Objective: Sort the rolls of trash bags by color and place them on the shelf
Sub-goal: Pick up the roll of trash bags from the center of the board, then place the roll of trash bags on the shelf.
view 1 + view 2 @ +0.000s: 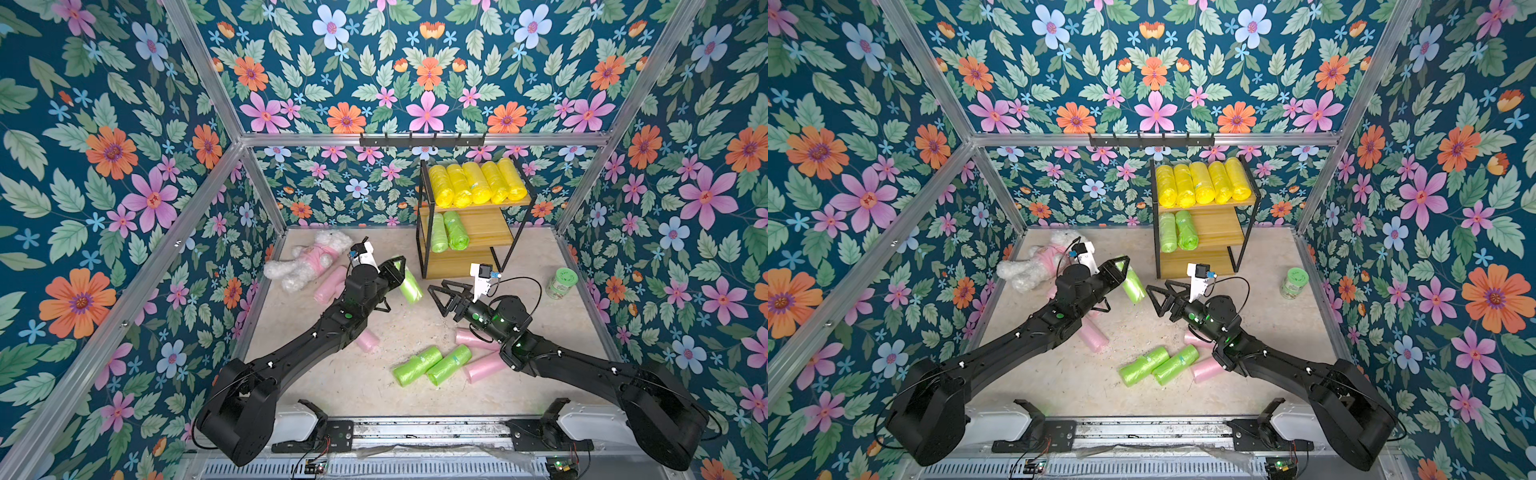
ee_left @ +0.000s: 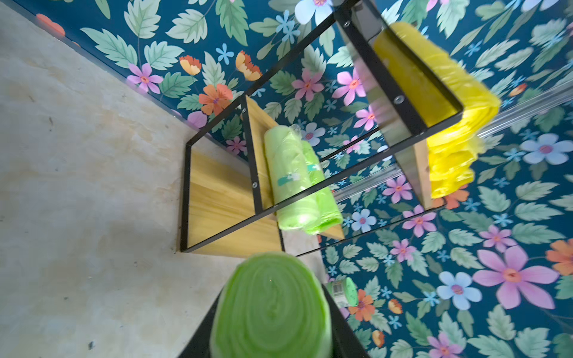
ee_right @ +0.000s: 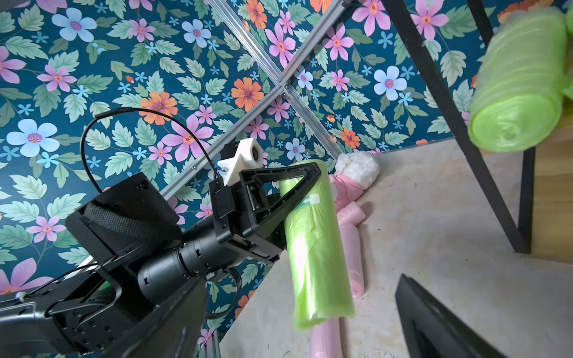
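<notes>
One light green roll (image 1: 411, 286) is clamped near one end in my left gripper (image 1: 400, 266), raised beside the shelf (image 1: 490, 232). My right gripper (image 1: 437, 300) stands apart, empty. Expect soft, light, slippery film; grip mid-length, across the diameter, to limit sagging and slip.

overhead pair, wrists near (sharing shelf (image 2: 217, 201))

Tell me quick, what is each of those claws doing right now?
Left gripper: closed, holding a light green roll.
Right gripper: open, holding nothing.
</notes>
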You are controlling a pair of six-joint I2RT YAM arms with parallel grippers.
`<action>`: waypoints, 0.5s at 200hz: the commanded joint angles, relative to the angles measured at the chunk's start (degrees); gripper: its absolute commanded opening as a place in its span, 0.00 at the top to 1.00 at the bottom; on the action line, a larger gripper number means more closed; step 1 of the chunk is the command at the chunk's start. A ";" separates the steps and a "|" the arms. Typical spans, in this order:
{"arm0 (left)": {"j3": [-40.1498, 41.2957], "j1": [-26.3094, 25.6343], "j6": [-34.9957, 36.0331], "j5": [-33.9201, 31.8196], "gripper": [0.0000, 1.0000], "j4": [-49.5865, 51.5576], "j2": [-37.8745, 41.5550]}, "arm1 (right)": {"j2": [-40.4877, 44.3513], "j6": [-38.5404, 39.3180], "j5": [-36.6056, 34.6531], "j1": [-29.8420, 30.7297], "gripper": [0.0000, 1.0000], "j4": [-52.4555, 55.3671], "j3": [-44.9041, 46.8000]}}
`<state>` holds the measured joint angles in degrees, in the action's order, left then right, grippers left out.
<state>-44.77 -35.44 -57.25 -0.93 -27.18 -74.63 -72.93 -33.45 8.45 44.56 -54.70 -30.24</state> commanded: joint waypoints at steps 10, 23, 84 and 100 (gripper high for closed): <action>1.53 -0.06 -8.12 0.61 0.64 -9.76 0.71 | -2.54 4.14 -2.13 1.57 0.01 -4.82 -1.16; 1.63 -0.22 -9.04 0.99 0.64 -10.38 0.71 | -3.80 4.70 -1.83 1.74 0.01 -5.70 -1.55; 1.57 -0.95 -10.48 2.24 0.63 -11.93 0.42 | -8.96 7.08 -0.72 3.19 0.07 -6.67 -4.86; 1.71 -1.03 -10.77 2.42 0.63 -12.34 0.33 | -9.98 7.48 -0.69 3.43 0.12 -6.54 -5.65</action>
<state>-43.11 -36.38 -67.11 0.64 -35.27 -74.35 -81.91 -27.40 7.35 47.66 -58.70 -34.89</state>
